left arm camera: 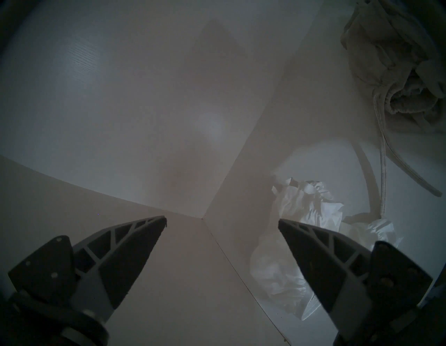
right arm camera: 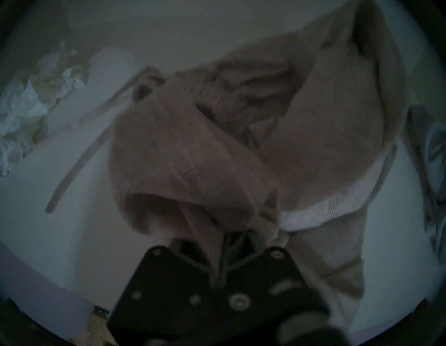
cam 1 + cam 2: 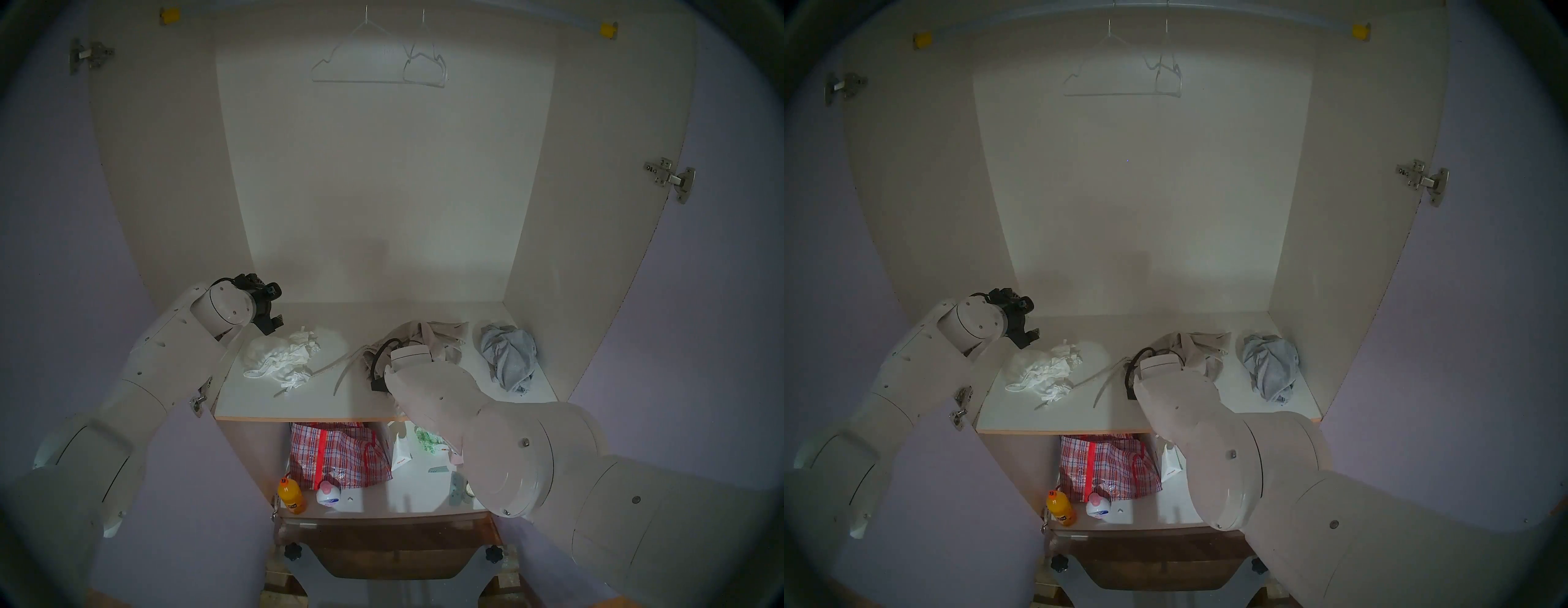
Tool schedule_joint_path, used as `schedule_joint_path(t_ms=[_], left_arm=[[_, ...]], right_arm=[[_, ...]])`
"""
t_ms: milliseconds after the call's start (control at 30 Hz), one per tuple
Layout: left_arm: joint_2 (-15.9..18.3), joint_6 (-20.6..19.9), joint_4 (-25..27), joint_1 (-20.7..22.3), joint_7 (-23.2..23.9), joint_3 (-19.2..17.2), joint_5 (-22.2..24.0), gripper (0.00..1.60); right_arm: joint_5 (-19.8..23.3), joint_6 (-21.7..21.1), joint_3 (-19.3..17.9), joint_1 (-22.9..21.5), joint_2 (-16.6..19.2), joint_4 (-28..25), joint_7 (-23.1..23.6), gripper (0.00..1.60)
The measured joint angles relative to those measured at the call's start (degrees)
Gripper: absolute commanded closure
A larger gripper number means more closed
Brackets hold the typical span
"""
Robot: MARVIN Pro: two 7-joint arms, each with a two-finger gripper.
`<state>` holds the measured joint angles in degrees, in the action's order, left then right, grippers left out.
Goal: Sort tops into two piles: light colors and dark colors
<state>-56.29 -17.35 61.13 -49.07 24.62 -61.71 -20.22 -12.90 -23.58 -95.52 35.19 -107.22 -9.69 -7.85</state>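
while the left gripper (image 1: 222, 223) hangs wide open by the white top (image 3: 282, 356), the right gripper (image 2: 243, 238) pinches the beige top (image 2: 193, 154) mid-shelf; the grey-blue top (image 3: 507, 361) lies right.

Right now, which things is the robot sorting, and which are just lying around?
For the job: white top; beige knit top, pinched in the right gripper; grey-blue top.

Just lying about: red plaid bag; orange bottle; white bottle; hangers.
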Motion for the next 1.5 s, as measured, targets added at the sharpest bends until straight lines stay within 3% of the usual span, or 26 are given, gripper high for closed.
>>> schedule_joint_path(t_ms=[133,300,500,533,567,600,733,1000,1333,1367,1400,1433,1500], left_arm=[[0.0,0.0,0.0,0.0,0.0,0.0,0.0,0.00],[0.0,0.0,0.1,0.0,0.1,0.0,0.0,0.00],[0.0,0.0,0.1,0.0,0.1,0.0,0.0,0.00],[0.0,0.0,0.0,0.0,0.1,0.0,0.0,0.00],[0.0,0.0,0.0,0.0,0.1,0.0,0.0,0.00],[0.0,0.0,0.0,0.0,0.1,0.0,0.0,0.00],[0.0,0.0,0.0,0.0,0.0,0.0,0.0,0.00],[0.0,0.0,0.0,0.0,0.0,0.0,0.0,0.00],[0.0,0.0,-0.2,-0.1,-0.1,0.1,0.0,0.00],[0.0,0.0,-0.2,-0.1,-0.1,0.1,0.0,0.00],[0.0,0.0,-0.2,-0.1,-0.1,0.1,0.0,0.00],[0.0,0.0,-0.2,-0.1,-0.1,0.1,0.0,0.00],[0.0,0.0,-0.3,-0.1,-0.1,0.1,0.0,0.00]], right_arm=[[0.1,3.1,-0.1,-4.9,0.1,-2.5,0.2,1.60],[-0.2,8.2,0.2,-6.0,0.0,-5.0,-1.6,1.60],[0.0,9.2,-0.3,-4.5,0.4,2.0,-3.7,1.60],[0.0,9.2,-0.4,-3.8,0.4,2.6,-3.7,1.51],[0.1,9.2,-0.5,-3.5,0.5,2.9,-3.7,0.62],[0.2,9.1,-0.6,-2.9,0.6,3.4,-3.7,0.00],[1.0,9.0,-2.1,-1.6,0.9,4.0,-3.4,0.00],[3.2,8.7,-8.8,-0.8,2.7,4.0,-3.1,0.00],[3.5,8.6,-10.0,1.3,4.7,4.3,-3.7,0.00],[3.5,8.5,-10.0,1.8,4.9,4.4,-3.8,0.19],[3.5,8.5,-10.0,2.2,5.1,4.4,-3.8,1.12],[3.5,8.5,-10.1,2.5,5.2,4.4,-3.8,1.59],[3.4,8.6,-10.1,3.0,5.5,4.4,-3.9,1.60]])
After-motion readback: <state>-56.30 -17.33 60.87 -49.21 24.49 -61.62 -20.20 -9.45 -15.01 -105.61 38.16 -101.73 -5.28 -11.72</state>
